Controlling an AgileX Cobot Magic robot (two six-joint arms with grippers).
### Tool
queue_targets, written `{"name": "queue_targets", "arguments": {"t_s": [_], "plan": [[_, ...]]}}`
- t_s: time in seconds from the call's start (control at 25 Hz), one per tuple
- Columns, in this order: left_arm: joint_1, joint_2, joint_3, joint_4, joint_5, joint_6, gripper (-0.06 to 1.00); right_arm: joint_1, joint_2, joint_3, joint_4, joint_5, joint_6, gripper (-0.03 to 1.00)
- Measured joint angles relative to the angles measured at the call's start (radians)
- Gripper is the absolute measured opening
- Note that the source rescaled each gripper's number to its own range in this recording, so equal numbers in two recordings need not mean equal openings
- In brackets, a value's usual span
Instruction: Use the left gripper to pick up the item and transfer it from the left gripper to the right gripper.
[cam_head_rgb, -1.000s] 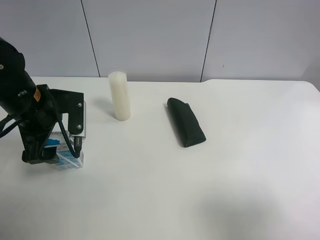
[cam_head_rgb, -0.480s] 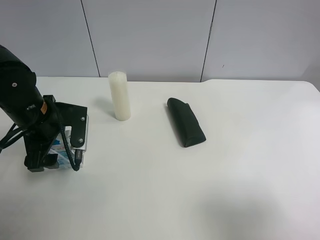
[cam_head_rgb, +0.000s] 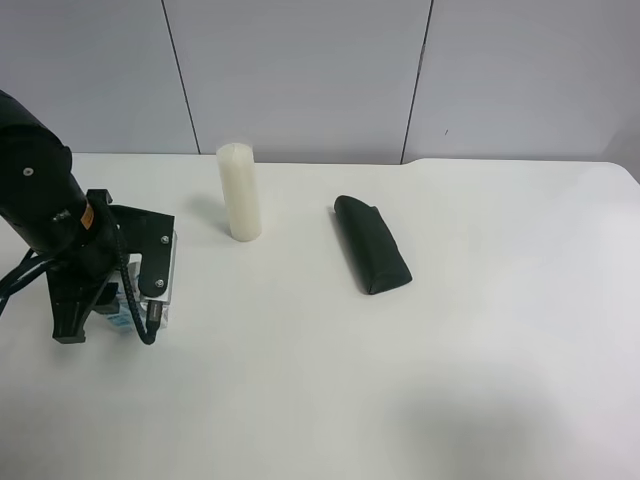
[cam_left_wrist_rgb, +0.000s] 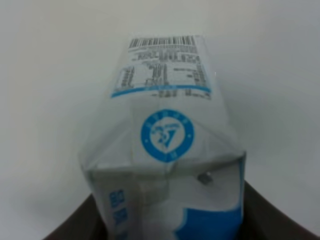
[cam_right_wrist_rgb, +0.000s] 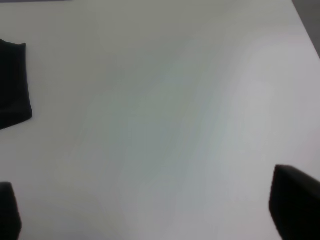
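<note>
— Black fingers (cam_left_wrist_rgb: 265, 229) of the left claw (cam_left_wrist_rgb: 170, 227) press in on both sides of the drink carton (cam_left_wrist_rgb: 167, 135); I read the claw as closed on it.
— Where's the carton?
— On the white table (cam_head_rgb: 450, 380), under the arm (cam_head_rgb: 40, 190) at the exterior high view's left, well apart from the white candle (cam_head_rgb: 240, 190) and the dark green pouch (cam_head_rgb: 372, 245).
— And the right claw (cam_right_wrist_rgb: 152, 215)?
— Spread wide, holding nothing, over bare table near one end of the pouch. The high camera doesn't show it.
— What could go wrong?
— The carton looks thin-walled. Too hard a squeeze may buckle it; too light a one may let it slip or twist on the lift. The arm also hides most of it, so I cannot tell how much is free for the right claw. If little is, the handover could pinch fingers together or knock the carton loose.
</note>
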Motion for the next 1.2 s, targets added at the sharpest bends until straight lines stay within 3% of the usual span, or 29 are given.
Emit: {"name": "queue_targets", "arguments": {"t_s": [0.48,0.76,1.2], "plan": [[0.000,-0.037,0.001,-0.009,0.000,0.010,0.00,0.000,0.000,0.000,0.000,0.000,0.000,1.00],[-0.005,-0.251,0.001,-0.147,0.063,0.010,0.00,0.000,0.000,0.000,0.000,0.000,0.000,1.00],[-0.187,-0.456,0.001,-0.315,0.150,-0.033,0.00,0.000,0.000,0.000,0.000,0.000,0.000,1.00]]}}
